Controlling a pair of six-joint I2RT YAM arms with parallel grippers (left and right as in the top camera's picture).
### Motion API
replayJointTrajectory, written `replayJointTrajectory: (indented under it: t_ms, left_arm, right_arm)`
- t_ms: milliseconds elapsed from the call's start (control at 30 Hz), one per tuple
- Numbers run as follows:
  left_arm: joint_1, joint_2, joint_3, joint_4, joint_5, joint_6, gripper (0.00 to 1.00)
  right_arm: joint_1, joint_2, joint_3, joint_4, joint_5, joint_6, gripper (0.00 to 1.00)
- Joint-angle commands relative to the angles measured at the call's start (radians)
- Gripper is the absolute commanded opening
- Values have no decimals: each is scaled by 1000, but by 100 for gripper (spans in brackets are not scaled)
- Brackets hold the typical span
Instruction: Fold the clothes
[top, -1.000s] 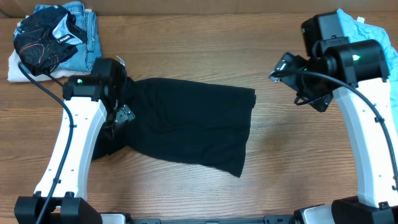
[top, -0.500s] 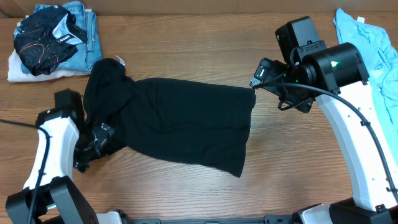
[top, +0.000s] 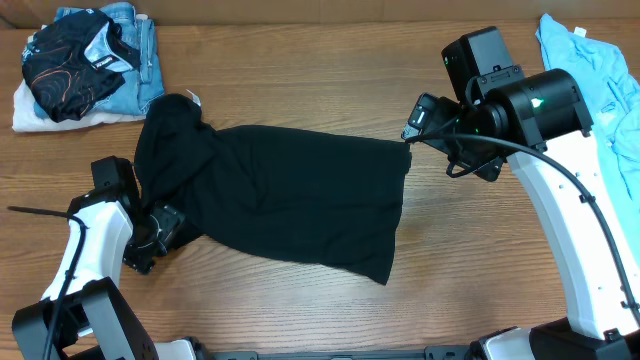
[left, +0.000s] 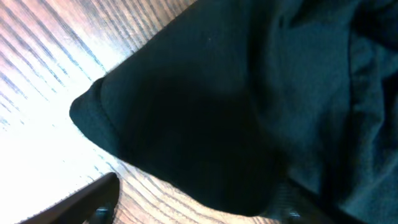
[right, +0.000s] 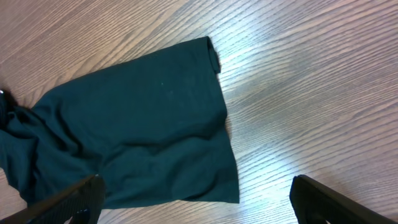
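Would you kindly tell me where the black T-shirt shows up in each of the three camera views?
Overhead: the black T-shirt lies spread across the picture's centre.
Left wrist: the black T-shirt fills most of the frame, towards the right.
Right wrist: the black T-shirt covers the left and centre.
Shared landmark: the wood-grain table under it.

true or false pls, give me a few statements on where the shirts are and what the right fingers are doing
1. The black T-shirt lies on the wooden table. True.
2. It is folded into a neat square. False: it is spread out and bunched at its left end.
3. The light blue T-shirt lies at the far right of the table. True.
4. The right fingers are clamped on the black T-shirt. False: they stand wide apart with nothing between them.
5. The pile of clothes sits on the black T-shirt. False: it rests on the table's far left corner, apart from the shirt.
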Motion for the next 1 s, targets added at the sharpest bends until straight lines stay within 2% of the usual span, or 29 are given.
replayJointTrajectory:
  t_ms: [0, 67, 133, 200, 233, 467, 667, 833, 967]
  left_arm:
    - [7, 2, -11, 20, 21, 4, 68]
    - [7, 3, -11, 25, 28, 4, 50]
    - [7, 3, -11, 26, 26, 5, 37]
    - [7, 2, -10, 26, 27, 5, 8]
    - [7, 2, -7, 23, 27, 5, 4]
    - [4, -34, 141, -126, 26, 35, 4]
    - [4, -188, 334, -259, 23, 72, 4]
    - [4, -309, 438, -278, 26, 80, 4]
    - [4, -371, 499, -221, 28, 80, 4]
  right_arm:
    - [6, -19, 0, 11, 1, -3, 99]
    - [6, -19, 0, 13, 1, -3, 99]
    - [6, -19, 0, 12, 2, -3, 99]
    - [6, -19, 0, 13, 2, -3, 99]
    - [6, -19, 0, 13, 2, -3, 99]
    - [6, -19, 0, 13, 2, -3, 99]
    - [6, -11, 0, 19, 2, 1, 98]
    - [6, -1, 0, 20, 1, 5, 97]
    - [7, 13, -2, 19, -3, 4, 96]
